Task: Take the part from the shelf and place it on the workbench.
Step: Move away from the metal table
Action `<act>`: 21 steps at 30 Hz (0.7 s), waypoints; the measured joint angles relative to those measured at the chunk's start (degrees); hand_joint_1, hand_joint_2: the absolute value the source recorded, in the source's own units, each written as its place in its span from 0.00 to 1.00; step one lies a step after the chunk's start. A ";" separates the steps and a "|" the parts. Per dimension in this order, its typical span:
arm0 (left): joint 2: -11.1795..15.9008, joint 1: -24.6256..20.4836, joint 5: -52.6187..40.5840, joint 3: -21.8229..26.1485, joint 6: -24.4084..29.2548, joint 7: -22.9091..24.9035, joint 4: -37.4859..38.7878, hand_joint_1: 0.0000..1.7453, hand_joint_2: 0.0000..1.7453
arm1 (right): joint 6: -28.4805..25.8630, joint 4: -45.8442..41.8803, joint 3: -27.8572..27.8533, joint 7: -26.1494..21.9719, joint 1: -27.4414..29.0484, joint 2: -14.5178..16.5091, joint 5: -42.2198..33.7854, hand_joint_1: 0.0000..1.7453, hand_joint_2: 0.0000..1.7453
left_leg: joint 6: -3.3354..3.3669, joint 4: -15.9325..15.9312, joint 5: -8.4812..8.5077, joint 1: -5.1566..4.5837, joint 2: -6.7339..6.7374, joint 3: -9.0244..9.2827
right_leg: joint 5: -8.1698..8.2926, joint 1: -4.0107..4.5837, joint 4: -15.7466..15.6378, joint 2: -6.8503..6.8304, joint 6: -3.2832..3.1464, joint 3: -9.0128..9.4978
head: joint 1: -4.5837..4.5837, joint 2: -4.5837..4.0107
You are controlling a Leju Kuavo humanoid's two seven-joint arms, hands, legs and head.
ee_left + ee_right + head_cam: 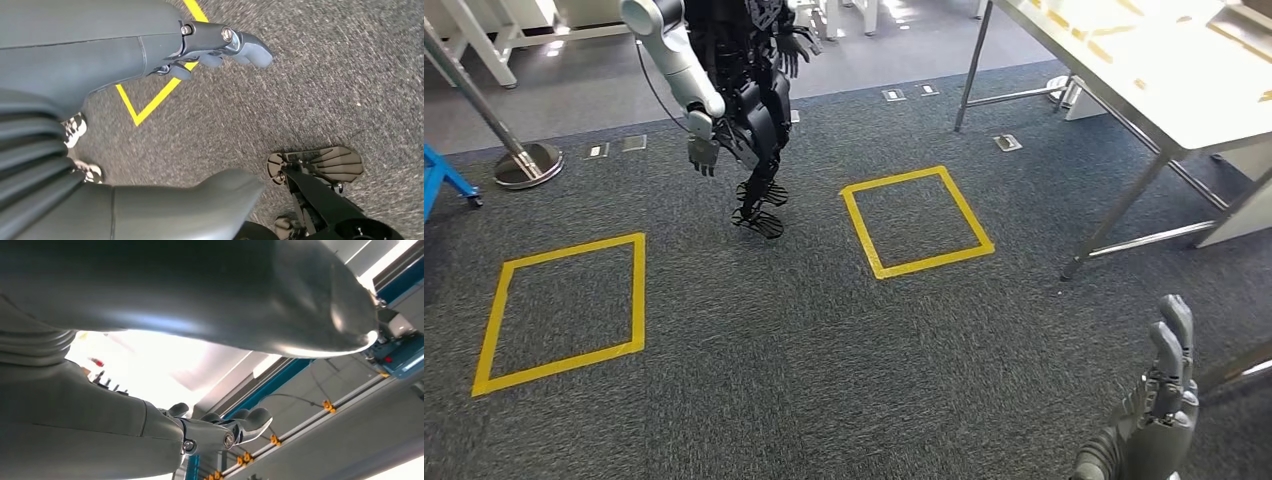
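Right hand point(1169, 385) raised at near right, fingers straight and close together, holding nothing. Left hand point(220, 47) over grey carpet point(804, 350), fingers spread, empty. Two yellow squares point(916, 220) taped ahead; another robot point(724, 90) just left of centre; workbench point(1164, 90) far right. Part unseen.

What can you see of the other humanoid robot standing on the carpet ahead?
The other humanoid robot stands on the dark grey carpet, between and beyond the two yellow tape squares. Its top is cut off by the head view's edge. The body and legs look like black open framework, ending in black slatted feet, one ahead of the other. One silver-white arm hangs down beside its body, ending in a light grey hand with nothing in it. A second, dark hand shows near the frame's top. Only the carpet touches it.
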 joint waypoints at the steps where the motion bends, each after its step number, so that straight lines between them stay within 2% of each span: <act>1: 0.00 -0.04 0.00 0.00 -0.01 -0.03 0.00 0.00 1.00 | -0.03 -0.03 0.02 0.00 0.06 0.03 0.21 0.00 0.00 | -0.34 0.06 0.11 0.02 -0.73 -0.17 | 0.78 -0.02 -2.64 1.18 -0.08 1.12 | 0.03 0.00; 2: 0.01 -0.01 -0.01 -0.01 -0.01 -0.09 0.00 0.00 1.00 | -0.06 -0.08 0.05 0.00 0.16 0.10 0.58 0.00 0.00 | -0.76 0.02 0.27 0.08 -1.36 -0.38 | 0.88 0.04 -3.94 2.01 -0.19 1.61 | 0.05 0.00; 3: 0.02 0.08 -0.05 -0.01 -0.01 -0.14 0.00 0.00 1.00 | -0.08 -0.16 0.12 0.00 0.25 0.22 1.08 0.00 0.00 | -1.26 -0.13 0.49 0.14 -1.99 -0.59 | 0.82 0.21 -4.15 1.96 -0.37 1.63 | 0.07 0.00; 4: 0.04 0.25 -0.12 -0.01 -0.01 -0.17 0.00 0.00 1.00 | -0.03 -0.30 0.23 0.00 0.33 0.42 1.67 0.00 0.00 | -1.75 -0.34 0.72 0.28 -2.59 -0.80 | 1.05 0.25 -4.28 1.26 -0.77 1.64 | 0.06 0.00; 5: 0.07 0.43 -0.21 -0.01 -0.01 -0.21 0.00 0.00 1.00 | 0.11 -0.47 0.39 0.00 0.36 0.72 2.31 0.00 0.00 | -2.07 -0.25 0.73 0.36 -2.29 -0.99 | 1.30 0.26 -4.50 0.53 -1.22 1.72 | 0.07 0.00; 6: 0.10 0.54 -0.32 -0.02 -0.01 -0.21 0.00 0.00 1.00 | 0.35 -0.70 0.58 0.00 0.44 1.09 2.91 0.00 0.00 | -2.30 0.43 0.22 0.31 -1.11 -1.42 | 1.52 0.23 -4.75 -0.22 -1.72 1.79 | -0.05 0.00; 7: 0.13 0.55 -0.42 -0.04 -0.02 -0.21 0.00 0.00 1.00 | 0.69 -0.95 0.74 0.00 0.63 1.50 3.42 0.00 0.00 | -2.44 2.17 -0.98 0.23 0.61 -2.26 | 1.71 0.18 -5.00 -1.10 -2.15 1.82 | -0.23 0.00; 8: 0.14 0.49 -0.51 -0.10 -0.05 -0.21 0.01 0.00 1.00 | 1.10 -1.17 0.84 0.00 0.87 1.96 3.88 0.00 0.00 | -2.50 5.15 -2.81 0.17 2.66 -3.57 | 1.79 0.28 -5.11 -2.04 -2.45 1.81 | -0.40 0.00; 9: 0.13 0.41 -0.62 -0.18 -0.10 -0.20 0.01 0.00 1.00 | 1.51 -1.36 0.89 0.00 1.11 2.41 4.24 0.00 0.00 | -2.65 8.80 -4.84 0.13 4.02 -5.22 | 1.77 0.42 -5.13 -2.98 -2.67 1.73 | -0.58 0.00; 10: 0.13 0.35 -0.72 -0.27 -0.15 -0.20 0.02 0.00 1.00 | 1.84 -1.52 0.89 0.00 1.28 2.85 4.45 0.00 0.00 | -2.82 12.24 -6.42 0.20 4.64 -6.67 | 1.76 0.53 -5.12 -3.98 -2.77 1.66 | -0.64 0.00; 11: 0.13 0.37 -0.81 -0.35 -0.20 -0.19 0.02 0.00 1.00 | 2.10 -1.67 0.89 0.00 1.34 3.28 4.60 0.00 0.00 | -2.96 14.41 -7.13 0.27 4.95 -7.41 | 1.74 0.61 -5.11 -4.96 -2.81 1.61 | -0.64 0.00; 12: 0.16 0.43 -0.87 -0.40 -0.23 -0.16 0.02 0.00 1.00 | 2.33 -1.84 0.89 0.00 1.35 3.65 4.63 0.00 0.00 | -3.05 14.52 -6.80 0.31 5.17 -7.08 | 1.71 0.64 -5.10 -5.84 -2.81 1.58 | -0.65 0.00; 13: 0.22 0.51 -0.90 -0.43 -0.26 -0.14 0.01 0.00 1.00 | 2.56 -2.03 0.89 0.00 1.36 3.94 4.63 0.00 0.00 | -3.10 12.42 -5.59 0.34 5.53 -5.60 | 1.66 0.65 -5.07 -6.67 -2.76 1.62 | -0.65 0.00; 14: 0.31 0.56 -0.92 -0.45 -0.28 -0.12 0.00 0.00 1.00 | 2.77 -2.23 0.89 0.00 1.37 4.16 4.63 0.00 0.00 | -3.10 8.78 -4.00 0.36 6.32 -3.31 | 1.58 0.65 -5.01 -7.46 -2.65 1.69 | -0.66 0.00; 16: 0.44 0.46 -0.96 -0.54 -0.31 -0.10 -0.01 0.00 1.00 | 3.02 -2.58 0.89 0.00 1.42 4.44 4.67 0.00 0.00 | -2.55 1.87 -2.09 0.17 8.75 0.72 | 1.25 0.90 -4.74 -8.77 -2.13 1.82 | -0.62 0.00; 17: 0.48 0.42 -0.97 -0.63 -0.33 -0.09 -0.02 0.00 1.00 | 3.03 -2.71 0.89 0.00 1.43 4.52 4.72 0.00 0.00 | -2.13 0.11 -1.83 0.06 9.44 1.60 | 1.12 1.03 -4.62 -9.32 -1.80 1.91 | -0.54 0.00; 18: 0.50 0.42 -0.98 -0.74 -0.34 -0.09 -0.02 0.00 1.00 | 3.03 -2.81 0.89 0.00 1.42 4.60 4.76 0.00 0.00 | -1.66 -0.42 -1.94 -0.12 9.53 1.68 | 1.06 1.12 -4.57 -9.84 -1.44 2.00 | -0.46 0.00; 19: 0.54 0.50 -0.98 -0.85 -0.36 -0.09 -0.02 0.00 1.00 | 3.04 -2.88 0.89 0.00 1.40 4.67 4.79 0.00 0.00 | -1.25 -0.48 -1.79 -0.17 8.82 1.51 | 1.04 1.06 -4.62 -10.38 -1.11 2.18 | -0.39 0.00; 20: 0.57 0.62 -0.99 -0.92 -0.36 -0.08 -0.02 0.00 1.00 | 3.04 -2.93 0.89 0.00 1.36 4.72 4.81 0.00 0.00 | -0.89 -0.64 -1.67 -0.15 8.20 1.49 | 0.92 0.91 -4.54 -10.27 -0.69 2.35 | -0.38 0.00; 21: 0.60 0.69 -1.01 -0.96 -0.36 -0.08 -0.03 0.00 1.00 | 3.03 -3.00 0.89 0.00 1.34 4.78 4.84 0.00 0.00 | -0.53 -0.82 -1.50 -0.07 7.58 1.55 | 0.39 0.74 -3.99 -9.10 -0.29 2.28 | -0.34 0.00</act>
